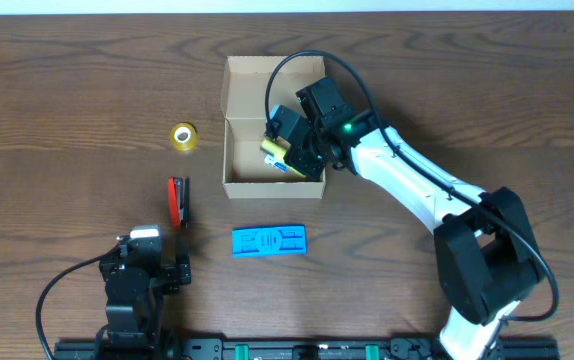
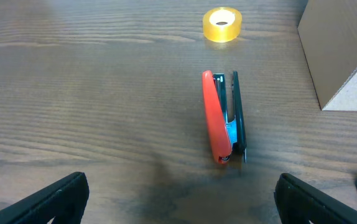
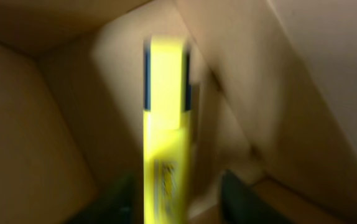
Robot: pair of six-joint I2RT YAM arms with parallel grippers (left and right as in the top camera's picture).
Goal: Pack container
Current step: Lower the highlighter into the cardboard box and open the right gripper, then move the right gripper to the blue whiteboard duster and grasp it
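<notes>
The tan cardboard container [image 1: 229, 150] stands open at the table's middle, its flap lid folded back at the far side. My right gripper [image 1: 295, 140] reaches down inside it. In the right wrist view the container's walls [image 3: 35, 124] surround a blurred yellow marker with a blue end [image 3: 165, 112], which sits between my right fingers [image 3: 175, 186]. The fingers stand wider than the marker, with a gap on its right side. The marker also shows in the overhead view [image 1: 275, 150]. My left gripper [image 1: 152, 262] [image 2: 178, 205] is open and empty near the front left.
A red and black stapler [image 1: 177, 202] [image 2: 219, 118] lies just ahead of the left gripper. A yellow tape roll [image 1: 183, 136] [image 2: 222, 23] sits left of the container. A blue flat pack [image 1: 268, 241] lies in front of the container.
</notes>
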